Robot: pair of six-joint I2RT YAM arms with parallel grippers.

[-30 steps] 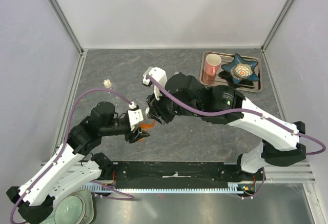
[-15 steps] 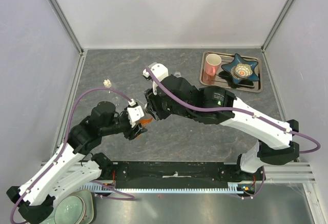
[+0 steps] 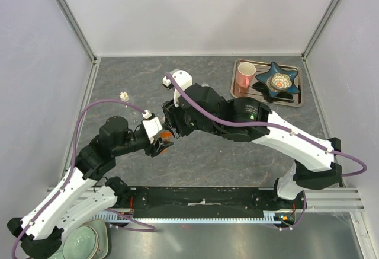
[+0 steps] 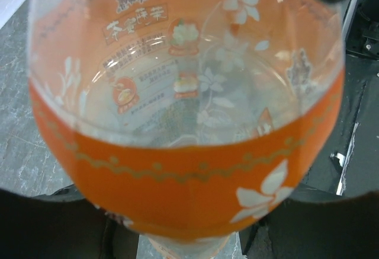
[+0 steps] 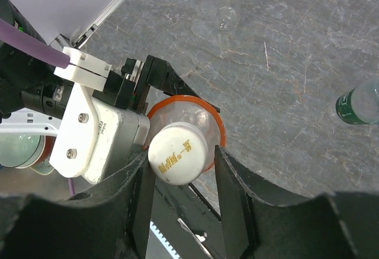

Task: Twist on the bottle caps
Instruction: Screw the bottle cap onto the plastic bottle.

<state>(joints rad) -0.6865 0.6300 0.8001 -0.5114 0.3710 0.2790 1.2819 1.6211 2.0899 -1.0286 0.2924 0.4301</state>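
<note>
Orange bottle (image 4: 189, 170) is clamped in my left gripper (image 3: 159, 147), between my two arms, with its top pointing up into my right gripper (image 5: 181, 159). A white cap (image 5: 177, 154) sits on that top, centred between my right jaws. They flank it with a sliver of gap on one side, so loosened, not clenched. The bottle's long axis runs straight along my right wrist, so I judge any further twist falls to the right arm

A robotics lab test cell: a grey stone-patterned table (image 3: 130, 75) is boxed in on three sides by plain white panels (image 3: 195, 10) on aluminium posts (image 3: 69, 16), with a black mounting rail (image 3: 201, 195) bolted along the table's near edge.
</note>
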